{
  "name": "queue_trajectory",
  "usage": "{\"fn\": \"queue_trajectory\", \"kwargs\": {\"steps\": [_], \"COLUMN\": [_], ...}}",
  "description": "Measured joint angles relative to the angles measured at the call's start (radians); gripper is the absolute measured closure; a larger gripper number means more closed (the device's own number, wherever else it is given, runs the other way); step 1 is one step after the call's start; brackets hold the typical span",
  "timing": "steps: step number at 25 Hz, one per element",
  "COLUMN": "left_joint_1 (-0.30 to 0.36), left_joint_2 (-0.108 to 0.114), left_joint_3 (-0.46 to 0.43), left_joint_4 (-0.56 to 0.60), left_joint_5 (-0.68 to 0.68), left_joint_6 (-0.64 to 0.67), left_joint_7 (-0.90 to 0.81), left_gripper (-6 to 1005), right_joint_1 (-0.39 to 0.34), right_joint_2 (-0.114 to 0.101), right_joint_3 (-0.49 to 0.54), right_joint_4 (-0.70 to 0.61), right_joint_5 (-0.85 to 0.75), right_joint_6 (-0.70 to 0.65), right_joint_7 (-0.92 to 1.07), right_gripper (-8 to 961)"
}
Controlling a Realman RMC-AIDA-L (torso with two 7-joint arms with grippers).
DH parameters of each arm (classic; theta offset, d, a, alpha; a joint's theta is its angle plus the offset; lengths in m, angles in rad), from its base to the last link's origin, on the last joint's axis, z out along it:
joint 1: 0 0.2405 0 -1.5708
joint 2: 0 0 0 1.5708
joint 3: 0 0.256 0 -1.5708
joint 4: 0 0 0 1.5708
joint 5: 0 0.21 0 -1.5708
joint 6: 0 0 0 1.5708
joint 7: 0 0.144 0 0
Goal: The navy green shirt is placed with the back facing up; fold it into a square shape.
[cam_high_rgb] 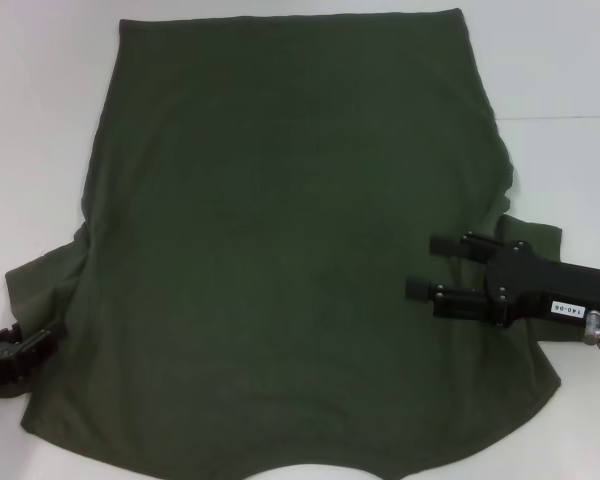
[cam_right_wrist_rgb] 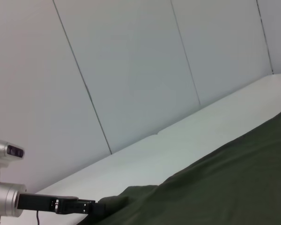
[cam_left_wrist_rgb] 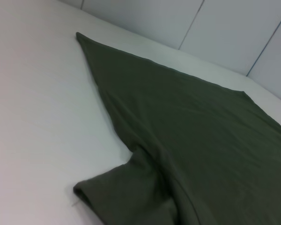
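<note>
Olive-green cotton is covering most of the white table [cam_high_rgb: 570,60]: the navy green shirt [cam_high_rgb: 290,250] is lying flat, plain side up, hem at the far edge and neckline toward the robot. The right tool [cam_high_rgb: 417,266] is hovering over the shirt's right side near the armpit, its two fingers standing apart with nothing between them. The left tool [cam_high_rgb: 20,352] is sitting low at the near left, right at the left sleeve [cam_high_rgb: 40,280]; whether its fingers are apart or closed on cloth I cannot tell.

What could go wrong, in my judgement: the right sleeve [cam_high_rgb: 535,235] is already bunching behind the right tool, so a pinch there may catch only one layer and drag a crooked fold. A lift by one tool alone would probably skew the body.

Bare table is showing in strips on both sides and past the hem, giving room to swing the sleeves inward, while the near edge is tight, with the neckline running out of the head view.
</note>
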Motion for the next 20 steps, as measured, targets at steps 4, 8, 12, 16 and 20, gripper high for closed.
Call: {"fn": "queue_trajectory", "kwargs": {"steps": [4,8,12,16,20], "left_joint_1": [-0.002,-0.003,-0.004,-0.004,-0.004], "left_joint_2": [0.0,0.0,0.0,0.0,0.0], "left_joint_3": [0.002,0.002,0.001,0.001,0.001], "left_joint_4": [0.001,0.001,0.001,0.001,0.007], "left_joint_5": [0.0,-0.001,-0.001,-0.001,-0.001], "left_joint_6": [0.0,-0.002,-0.004,-0.007,-0.007], "left_joint_7": [0.0,0.0,0.0,-0.005,-0.009], "left_gripper": [470,630,746,818,889], "right_joint_1": [0.0,-0.002,-0.002,-0.003,-0.005], "right_joint_2": [0.0,0.0,0.0,0.0,0.0], "right_joint_3": [0.0,0.0,0.0,0.0,0.0], "right_joint_4": [0.0,0.0,0.0,0.0,0.0], "right_joint_5": [0.003,0.003,0.003,0.003,0.003], "right_joint_6": [0.0,0.0,-0.001,-0.003,-0.004], "right_joint_7": [0.0,0.0,0.0,0.0,0.0], "right_gripper": [65,66,67,68,70]}}
